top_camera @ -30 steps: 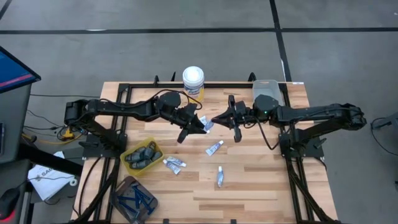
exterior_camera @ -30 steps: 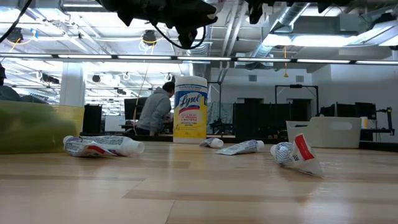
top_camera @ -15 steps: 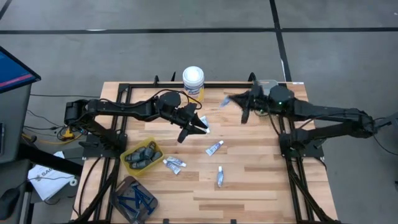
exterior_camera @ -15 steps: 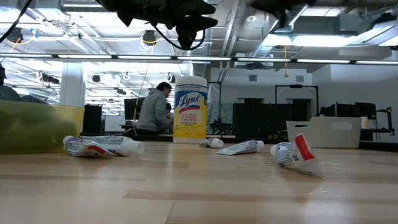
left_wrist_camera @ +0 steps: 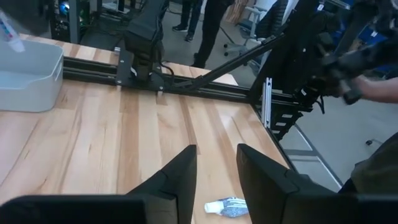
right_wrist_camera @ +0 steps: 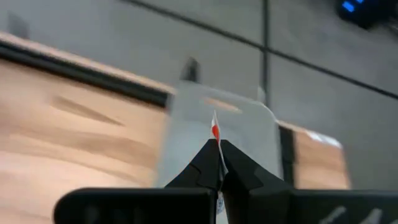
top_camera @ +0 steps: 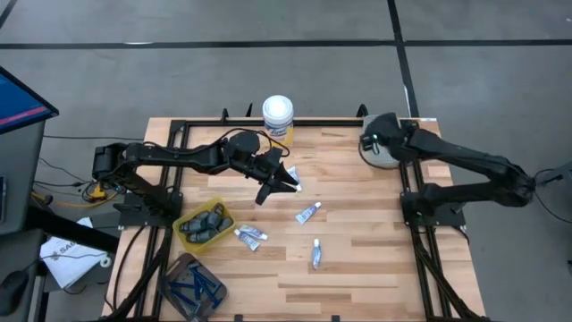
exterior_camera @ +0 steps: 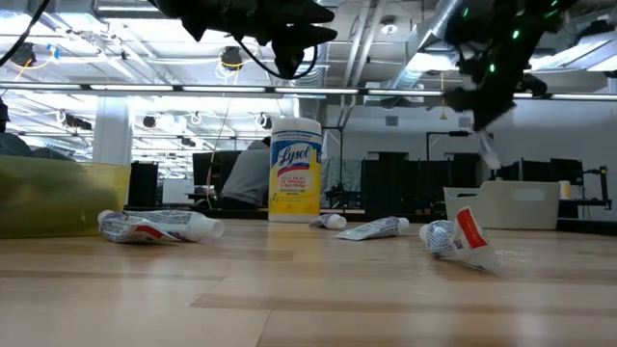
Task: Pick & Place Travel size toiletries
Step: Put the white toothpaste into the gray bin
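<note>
I found the right end effector (right_wrist_camera: 217,163) raised over the white bin (top_camera: 384,134) at the far right corner of the tabletop (top_camera: 357,259); its fingers were pinched together on a thin white tube with a red mark (right_wrist_camera: 216,144), which hung down from them in the low view (exterior_camera: 485,146). The left end effector (top_camera: 284,182) hovered above the middle of the tabletop, nearer the far edge; its two fingers (left_wrist_camera: 176,180) stood apart with nothing between them, and a small white tube (left_wrist_camera: 226,206) lay on the wood just beyond them.

I noted four more tubes loose on the tabletop: one (top_camera: 307,213) near the centre, one (top_camera: 316,254) closer to the near edge, and a pair lying side by side (top_camera: 250,236) just beside the yellow tray (top_camera: 187,221); that tray, toward the left edge, held the dark grey oblong sticks (top_camera: 206,224); a dark container (top_camera: 170,282) at the near left corner held the thin dark blue sticks (top_camera: 197,288). The tall white canister with a yellow label (top_camera: 278,118) stood upright at the far edge. In the low view a person (exterior_camera: 251,177) sat in the room behind the tabletop.
</note>
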### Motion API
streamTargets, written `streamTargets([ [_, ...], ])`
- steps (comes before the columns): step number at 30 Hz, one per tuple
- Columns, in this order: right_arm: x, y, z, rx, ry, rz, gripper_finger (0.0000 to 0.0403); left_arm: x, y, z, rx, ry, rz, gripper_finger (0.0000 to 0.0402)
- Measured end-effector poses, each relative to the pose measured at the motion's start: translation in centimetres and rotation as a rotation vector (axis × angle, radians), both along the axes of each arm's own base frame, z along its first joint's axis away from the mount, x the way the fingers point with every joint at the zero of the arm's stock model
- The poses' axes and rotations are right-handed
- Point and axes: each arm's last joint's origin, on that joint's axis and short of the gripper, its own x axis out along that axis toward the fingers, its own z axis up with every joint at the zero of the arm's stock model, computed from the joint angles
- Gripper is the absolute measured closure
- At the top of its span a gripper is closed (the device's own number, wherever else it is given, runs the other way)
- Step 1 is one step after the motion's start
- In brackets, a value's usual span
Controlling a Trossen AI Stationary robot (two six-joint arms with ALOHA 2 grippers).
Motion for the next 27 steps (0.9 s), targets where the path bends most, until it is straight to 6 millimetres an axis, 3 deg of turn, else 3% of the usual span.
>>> streamTargets([
  [11,0.2,-5.6,-5.4,0.286,0.183,-0.063,0.0403,0.0,0.0,0.0,-0.036,0.011,0.011,0.0295],
  [21,0.3,-7.5,-8.6,0.449,0.217,-0.063,0.0403,0.0,0.0,0.0,-0.078,0.024,0.02,0.0295],
  [27,0.2,-7.9,-9.0,0.481,0.204,-0.048,0.0401,0.0,0.0,0.0,-0.078,0.024,0.02,0.0295],
])
